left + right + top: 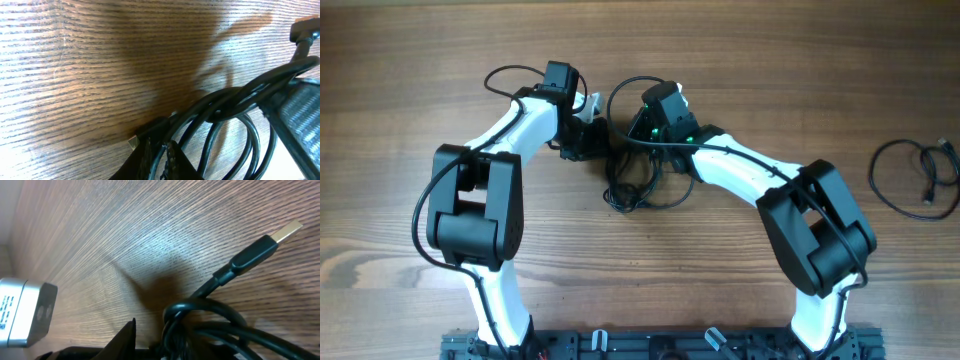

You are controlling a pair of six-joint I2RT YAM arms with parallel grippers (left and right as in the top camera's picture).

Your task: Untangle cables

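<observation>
Cables (638, 185) lie as a black tangle on the wooden table (740, 60), in the middle of the overhead view, loops overlapping. Both arms reach in from the near edge and meet just above the tangle.

Left gripper (160, 158) is just up-left of the tangle. In its wrist view the fingers (147, 156) are together on a strand of the cables, with more loops fanning out to the right. Right gripper (638, 138) is just up-right of the tangle, with a green light on its head. Only one finger (127, 339) shows in its wrist view, with a bunch of cord right beside it, so whether it grips can't be told.

Around the tangle:
- A USB plug (267, 244) with a pale metal tip sticks out free, raised above the wood.
- A second dark plug (302, 31) shows at the top right of the left wrist view.
- A dark woven-textured part (300, 115) crowds the loops from the right.
- A grey box (25, 312) sits left of the bunch. It has small print on its side, too blurred to read.
- A loose coil (918, 178) lies well to the right of the tangle, apart from everything.

The two grippers hem in the top of the tangle. Bare wood lies below it, between the arm bases, and more above and to the far left. A dark rail (660, 345) runs along the near edge. No readable brand anywhere.
</observation>
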